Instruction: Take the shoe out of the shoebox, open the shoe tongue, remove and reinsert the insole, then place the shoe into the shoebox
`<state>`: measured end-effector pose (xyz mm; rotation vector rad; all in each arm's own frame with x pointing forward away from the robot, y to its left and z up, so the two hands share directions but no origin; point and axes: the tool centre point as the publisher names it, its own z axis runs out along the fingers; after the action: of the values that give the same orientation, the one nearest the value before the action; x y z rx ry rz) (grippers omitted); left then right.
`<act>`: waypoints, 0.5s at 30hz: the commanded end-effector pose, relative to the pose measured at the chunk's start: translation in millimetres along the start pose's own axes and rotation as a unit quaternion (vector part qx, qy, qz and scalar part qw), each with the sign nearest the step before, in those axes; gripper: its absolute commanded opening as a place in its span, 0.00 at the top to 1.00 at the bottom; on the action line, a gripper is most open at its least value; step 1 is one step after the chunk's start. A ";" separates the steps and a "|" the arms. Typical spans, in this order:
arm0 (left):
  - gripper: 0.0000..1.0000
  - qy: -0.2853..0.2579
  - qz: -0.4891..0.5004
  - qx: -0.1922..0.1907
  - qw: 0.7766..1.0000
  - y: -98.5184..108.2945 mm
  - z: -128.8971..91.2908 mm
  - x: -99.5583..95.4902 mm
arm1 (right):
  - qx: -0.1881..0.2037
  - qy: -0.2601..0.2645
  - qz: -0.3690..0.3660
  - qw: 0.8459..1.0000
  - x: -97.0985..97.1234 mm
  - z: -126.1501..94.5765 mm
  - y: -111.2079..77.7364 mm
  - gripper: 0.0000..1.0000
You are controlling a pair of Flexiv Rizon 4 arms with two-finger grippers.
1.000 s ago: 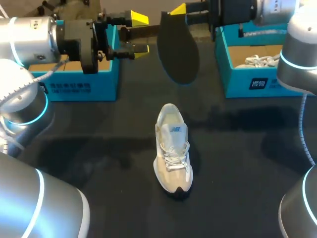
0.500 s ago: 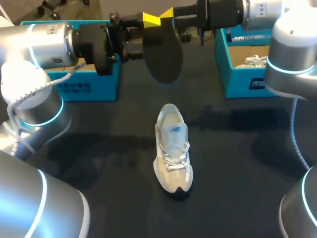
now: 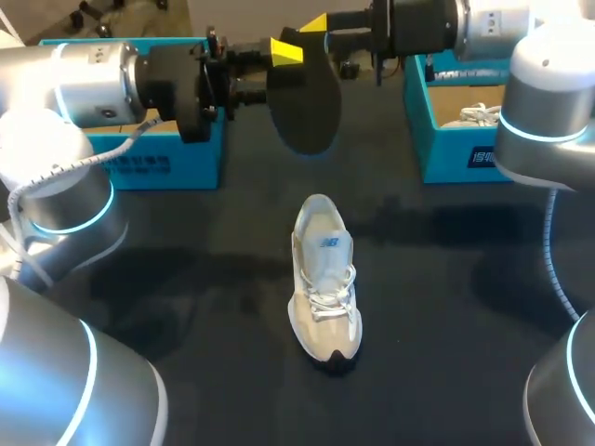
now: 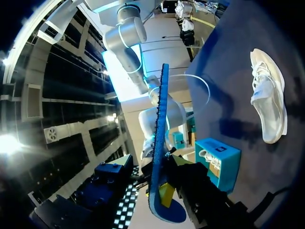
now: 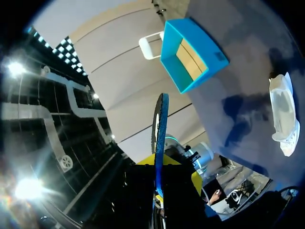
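Note:
A dark insole (image 3: 302, 98) hangs upright over the far middle of the table. My right gripper (image 3: 314, 23) is shut on its upper end; in the right wrist view the insole (image 5: 159, 129) stands edge-on between the yellow tips of that gripper (image 5: 162, 171). My left gripper (image 3: 276, 72) is open and straddles the insole's left edge, one yellow tip in front, the other finger behind. Seen from the left wrist, the insole (image 4: 159, 143) runs edge-on past a yellow fingertip (image 4: 166, 194). The beige shoe (image 3: 323, 279) lies on the table, toe toward me, apart from both grippers.
A blue shoebox (image 3: 158, 158) stands at the back left behind my left arm. A second blue shoebox (image 3: 465, 139) at the back right holds another pale shoe (image 3: 479, 116). Dark tabletop surrounds the shoe on all sides.
The right arm carried the insole a little left, then held still. The left gripper moved right onto the insole's edge and its jaws narrowed around it.

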<state>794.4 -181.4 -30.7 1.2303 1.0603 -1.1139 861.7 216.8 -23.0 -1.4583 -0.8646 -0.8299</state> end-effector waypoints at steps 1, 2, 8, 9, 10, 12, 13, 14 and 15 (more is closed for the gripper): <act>0.62 0.001 -0.001 -0.001 1.000 -2.8 -0.7 2.1 | -0.001 -0.002 0.001 1.000 1.0 -0.4 1.8 1.00; 0.67 0.002 -0.002 -0.001 1.000 -3.0 -0.6 3.1 | -0.001 -0.002 0.001 1.000 0.8 -0.5 2.0 1.00; 1.00 -0.001 -0.006 0.002 1.000 -2.6 2.5 5.0 | -0.002 0.000 0.002 1.000 -0.9 1.0 2.0 1.00; 1.00 -0.002 -0.007 0.003 1.000 -1.8 3.2 5.1 | -0.002 0.001 0.001 1.000 -1.6 1.0 1.5 1.00; 1.00 -0.002 -0.007 0.003 1.000 -1.6 3.4 5.1 | -0.002 0.001 0.001 1.000 -1.7 1.0 1.4 1.00; 1.00 -0.006 -0.012 0.005 1.000 -1.0 3.7 5.1 | 0.001 -0.005 -0.004 1.000 -3.1 -0.5 0.2 0.60; 1.00 -0.007 -0.013 0.006 1.000 -1.0 3.2 4.7 | -0.005 0.001 -0.008 1.000 -4.3 -1.8 -0.3 0.00; 1.00 -0.008 -0.013 0.006 1.000 -1.2 3.0 4.5 | -0.006 0.003 -0.010 1.000 -4.5 -2.3 -0.3 0.00; 1.00 -0.007 -0.014 0.009 1.000 -2.2 2.1 4.2 | -0.013 0.014 -0.019 1.000 -5.3 -6.8 0.3 0.00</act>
<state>791.9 -183.0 -33.9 1.2187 1.0650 -1.1511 863.7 214.6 -25.9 -1.4586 -0.8782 -0.8535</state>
